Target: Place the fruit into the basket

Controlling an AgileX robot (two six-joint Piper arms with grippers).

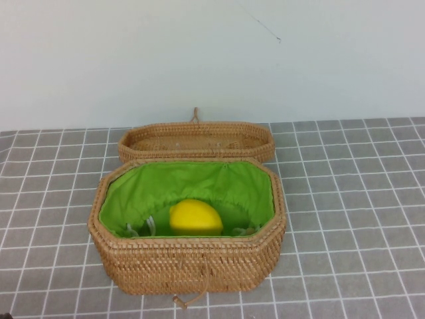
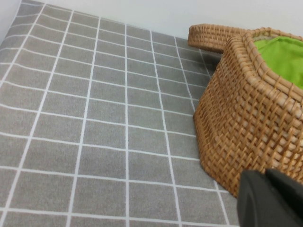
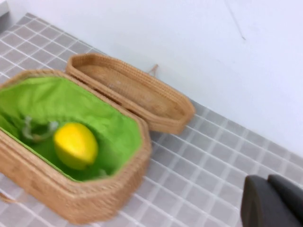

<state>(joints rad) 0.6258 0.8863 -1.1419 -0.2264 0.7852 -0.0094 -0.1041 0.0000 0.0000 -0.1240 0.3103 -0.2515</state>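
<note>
One basket [image 1: 188, 266], one lemon [image 1: 196, 217] and one lid [image 1: 196, 141] lie on a grey cloth [image 1: 345, 199] ruled with white grid lines, beneath a pale wall [image 1: 212, 53]. In the high view, the woven loop clasp [image 1: 189, 300] hangs at the lower centre of the frame, at the foot of the basket's near wall. The basket, an elongated octagon of tan rattan with a bright green lining [image 1: 192, 183], fills the lower middle of the frame and stands open. The single yellow lemon rests inside it on the lining, close to the near wall and roughly central along the basket's length. The shallow woven lid lies just behind the basket, open side up, its near edge against the basket's far rim. Neither arm appears in the high view. In the left wrist view, the left gripper [image 2: 270, 198] shows only as a dark form at the lower right corner, beside the basket's outer wall; whether its jaws are open cannot be told, and the lemon is hidden from that view. In the right wrist view, the right gripper [image 3: 273, 201] is a dark form at the lower right corner, well apart from the lemon in the basket at the left; its jaw state also cannot be told.
</note>
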